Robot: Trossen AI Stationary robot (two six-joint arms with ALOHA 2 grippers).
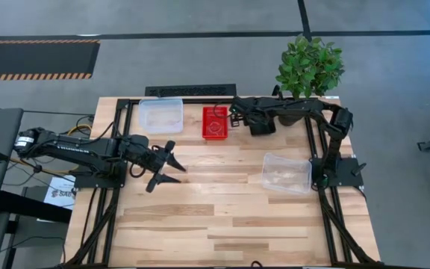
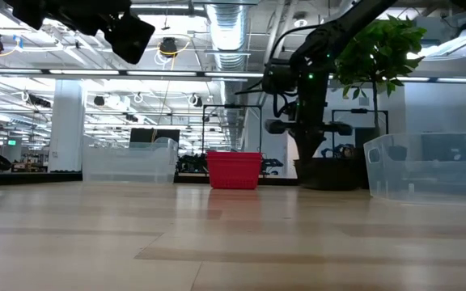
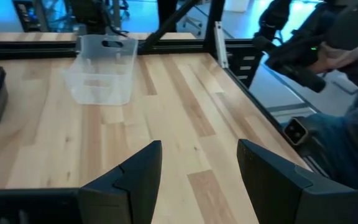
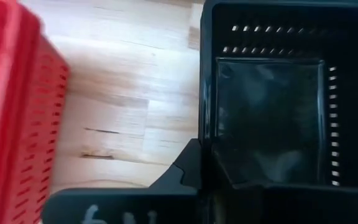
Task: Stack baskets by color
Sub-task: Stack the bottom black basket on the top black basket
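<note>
I'm watching the right gripper (image 1: 239,117) sitting at the far edge of the table (image 1: 230,217), its fingers closing together on the near wall of the black mesh basket (image 4: 278,93), one finger inside and one outside the rim. That black basket (image 1: 262,124) is standing just beside the red mesh basket (image 1: 216,122), with a strip of bare wood between them. One clear translucent basket (image 1: 161,114) is resting at the far left, another clear basket (image 1: 287,172) is lying near the right edge, well apart from the first. I'm holding the left gripper (image 1: 169,167) above the middle-left of the table, its fingers (image 3: 135,177) standing apart and gripping nothing. The potted green plant (image 1: 308,67) is standing behind the right arm at the far corner.
</note>
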